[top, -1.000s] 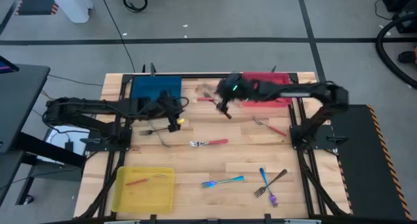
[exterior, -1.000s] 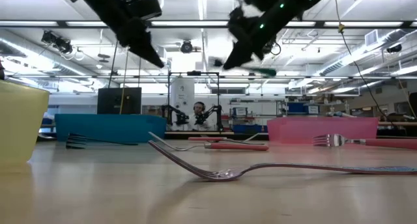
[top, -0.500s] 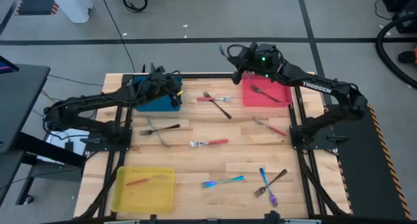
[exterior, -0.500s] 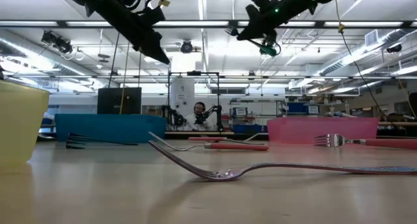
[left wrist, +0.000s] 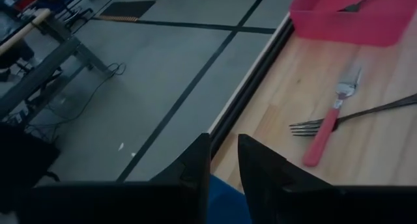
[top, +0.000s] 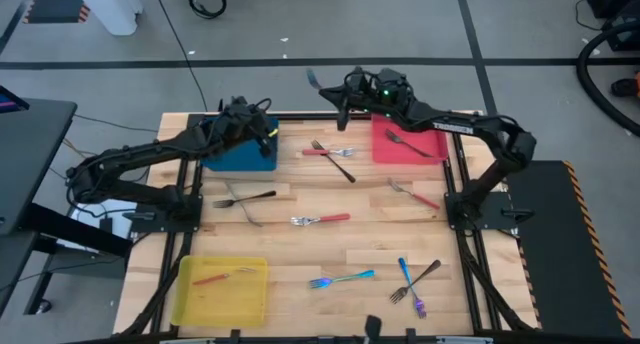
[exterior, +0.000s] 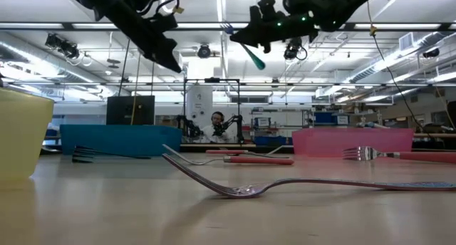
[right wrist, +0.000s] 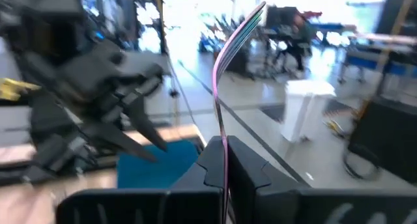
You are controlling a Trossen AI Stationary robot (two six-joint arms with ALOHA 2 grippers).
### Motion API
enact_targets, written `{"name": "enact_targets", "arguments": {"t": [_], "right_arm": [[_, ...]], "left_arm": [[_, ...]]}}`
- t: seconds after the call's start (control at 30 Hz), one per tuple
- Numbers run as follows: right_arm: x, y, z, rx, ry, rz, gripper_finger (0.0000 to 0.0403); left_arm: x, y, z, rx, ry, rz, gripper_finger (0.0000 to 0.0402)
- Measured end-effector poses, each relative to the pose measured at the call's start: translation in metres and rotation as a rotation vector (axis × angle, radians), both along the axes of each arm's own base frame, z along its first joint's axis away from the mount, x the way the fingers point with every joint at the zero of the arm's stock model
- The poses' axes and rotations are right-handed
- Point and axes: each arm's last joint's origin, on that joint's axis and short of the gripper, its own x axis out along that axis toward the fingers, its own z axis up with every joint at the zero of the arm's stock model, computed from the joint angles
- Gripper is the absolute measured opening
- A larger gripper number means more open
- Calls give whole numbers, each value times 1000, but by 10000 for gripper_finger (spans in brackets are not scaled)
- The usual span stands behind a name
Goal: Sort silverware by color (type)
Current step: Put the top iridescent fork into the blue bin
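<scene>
Grey floor (top: 330,24) w/ dark tape lines; ceiling strip lights (exterior: 399,56); workshop benches behind.

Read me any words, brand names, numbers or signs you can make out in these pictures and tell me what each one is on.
None can be read with certainty.
Pale lettering on the right arm in the high view: too small and blurred to read.
Signs and screens in the room beyond the table, low view: too blurred to read.
The blue tray, red tray and yellow tray show no text.

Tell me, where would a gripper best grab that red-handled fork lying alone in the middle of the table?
Probably the red handle of the red-handled fork, from straight above. It lies flat and alone, its handle the thicker part and clear of other cutlery, so the fingers should straddle it crosswise.
</scene>
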Motion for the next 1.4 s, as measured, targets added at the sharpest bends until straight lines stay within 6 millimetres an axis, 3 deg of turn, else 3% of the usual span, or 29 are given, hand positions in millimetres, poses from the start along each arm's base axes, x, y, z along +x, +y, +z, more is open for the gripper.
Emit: {"name": "enact_targets", "arguments": {"t": [0.3, 0.63, 1.1, 1.4], "right_arm": [[13, -2, -15, -6, -30, 144, 8], [23, 24, -12, -27, -34, 397, 9], [31, 44, -13, -26, -30, 510, 9], [31, 45, -17, -40, 5, 551, 9]], "left_arm": [[-4, 13, 3, -5, -76, 54, 80], [9, 6, 18, -220, -414, -247, 80], [24, -25, 22, -222, -406, -499, 82], [33, -31, 22, -201, -438, -541, 137]]}}
